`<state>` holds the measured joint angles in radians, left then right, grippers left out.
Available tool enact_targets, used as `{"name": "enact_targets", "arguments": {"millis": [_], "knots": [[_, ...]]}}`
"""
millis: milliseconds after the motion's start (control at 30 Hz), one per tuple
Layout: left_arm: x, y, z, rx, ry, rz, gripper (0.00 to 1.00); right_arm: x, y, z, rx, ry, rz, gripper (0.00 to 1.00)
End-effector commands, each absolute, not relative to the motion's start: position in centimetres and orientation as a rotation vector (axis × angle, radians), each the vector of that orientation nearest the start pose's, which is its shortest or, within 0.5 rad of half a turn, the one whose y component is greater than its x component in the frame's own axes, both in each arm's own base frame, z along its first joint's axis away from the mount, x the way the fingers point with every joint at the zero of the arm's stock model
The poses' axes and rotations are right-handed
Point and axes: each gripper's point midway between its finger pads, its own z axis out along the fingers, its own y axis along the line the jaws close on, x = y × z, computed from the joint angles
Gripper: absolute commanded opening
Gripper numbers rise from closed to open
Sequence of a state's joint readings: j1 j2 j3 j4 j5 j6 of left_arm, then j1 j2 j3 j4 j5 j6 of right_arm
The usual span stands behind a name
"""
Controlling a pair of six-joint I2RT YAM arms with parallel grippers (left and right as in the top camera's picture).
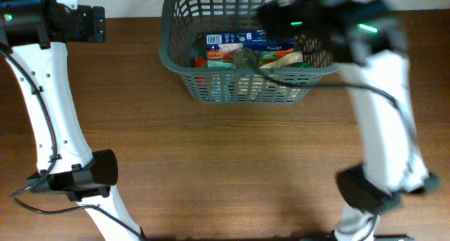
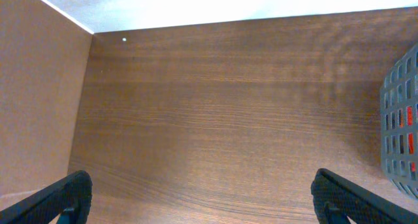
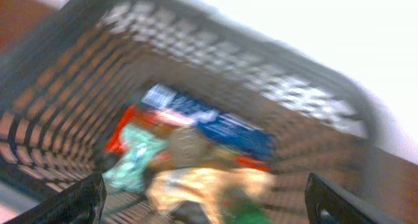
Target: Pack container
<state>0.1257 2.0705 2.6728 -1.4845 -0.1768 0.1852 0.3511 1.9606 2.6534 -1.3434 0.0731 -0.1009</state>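
The container (image 1: 169, 55), a dark grey slotted basket, stands at the back middle of the table and holds several food packs, among them a blue box (image 1: 235, 38) and a round tin (image 1: 244, 57). My right gripper (image 3: 206, 201) is open and empty, hovering over the basket's right part; its view is blurred and shows the blue box (image 3: 209, 123) and a tan pack (image 3: 209, 185) below. The right arm (image 1: 330, 23) covers the basket's right rim. My left gripper (image 2: 202, 198) is open and empty over bare table left of the basket, whose side (image 2: 400, 119) shows at the right edge.
The brown wooden table (image 1: 232, 150) spreads in front of the basket. A white wall runs along the table's far edge (image 2: 228, 8). The left arm's base (image 1: 77, 178) sits at the front left, the right arm's base (image 1: 373, 192) at the front right.
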Motion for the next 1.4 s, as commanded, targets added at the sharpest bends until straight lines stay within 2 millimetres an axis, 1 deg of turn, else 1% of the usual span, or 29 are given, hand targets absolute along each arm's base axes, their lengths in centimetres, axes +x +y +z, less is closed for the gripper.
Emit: {"name": "enact_targets", "arguments": {"millis": [0,67,100,133,167,200,233,300,367,667,800,867,933,1000,1033,1067,1100,1133,1167,1233,1267,1333,1367], "knots": [[45.8,9.0,34.9,-0.028,2.460,0.351,0.99,42.2,6.6,44.8,-0.131,2.144,-0.105,0.93],[45.8,9.0,34.9,-0.028,2.460,0.351,0.99,41.0,2.8,45.2,-0.017,2.163,-0.146,0.95],[45.8,9.0,34.9,-0.028,2.460,0.351,0.99,40.6,1.4,45.1,0.032,2.174,-0.159,0.95],[45.8,9.0,34.9,-0.028,2.460,0.351,0.99,39.7,-1.8,44.6,0.154,2.202,-0.187,0.98],[45.8,9.0,34.9,-0.028,2.460,0.351,0.99,39.3,-3.3,44.2,0.233,2.214,-0.193,0.99],[45.8,9.0,34.9,-0.028,2.459,0.351,0.99,39.0,-4.5,43.9,0.304,2.223,-0.189,0.99],[45.8,9.0,34.9,-0.028,2.460,0.351,0.99,38.7,-5.3,43.6,0.357,2.231,-0.172,0.99],[45.8,9.0,34.9,-0.028,2.460,0.351,0.99,38.3,-6.2,43.0,0.437,2.244,-0.121,0.99],[45.8,9.0,34.9,-0.028,2.460,0.351,0.99,38.3,-6.6,42.9,0.448,2.249,-0.107,0.99],[45.8,9.0,34.9,-0.028,2.460,0.351,0.99,38.1,-6.6,42.6,0.445,2.264,-0.098,0.99],[45.8,9.0,34.9,-0.028,2.460,0.351,0.99,36.8,-8.7,41.9,0.509,2.292,-0.245,0.99],[45.8,9.0,34.9,-0.028,2.460,0.351,0.99,36.1,-9.3,42.9,0.526,2.254,-0.268,0.99],[45.8,9.0,34.9,-0.028,2.460,0.351,0.99,35.6,-9.1,45.4,0.529,2.154,-0.235,0.99],[45.8,9.0,34.9,-0.028,2.460,0.351,0.99,35.1,-8.5,48.6,0.500,2.031,-0.179,0.99],[45.8,9.0,34.9,-0.028,2.460,0.351,0.99,34.1,-7.5,51.8,0.458,1.914,-0.113,0.99],[45.8,9.0,34.9,-0.028,2.460,0.351,0.99,33.3,-7.0,53.2,0.438,1.868,-0.086,0.99],[45.8,9.0,34.9,-0.028,2.460,0.351,0.99,32.1,-6.4,54.5,0.416,1.822,-0.057,0.99],[45.8,9.0,34.9,-0.028,2.460,0.351,0.99,31.1,-6.0,55.1,0.401,1.799,-0.039,0.99],[45.8,9.0,34.9,-0.028,2.460,0.351,0.99,29.2,-5.4,55.7,0.381,1.775,-0.015,0.99],[45.8,9.0,34.9,-0.028,2.460,0.351,0.99,26.8,-4.6,55.6,0.359,1.764,0.010,0.99],[45.8,9.0,34.9,-0.028,2.460,0.351,0.99,24.7,-4.2,54.9,0.353,1.750,0.017,0.99],[45.8,9.0,34.9,-0.028,2.460,0.351,0.99,22.4,-3.9,53.7,0.349,1.727,0.018,0.99],[45.8,9.0,34.9,-0.028,2.460,0.351,0.99,21.0,-3.7,52.3,0.346,1.709,0.020,0.99]]}}
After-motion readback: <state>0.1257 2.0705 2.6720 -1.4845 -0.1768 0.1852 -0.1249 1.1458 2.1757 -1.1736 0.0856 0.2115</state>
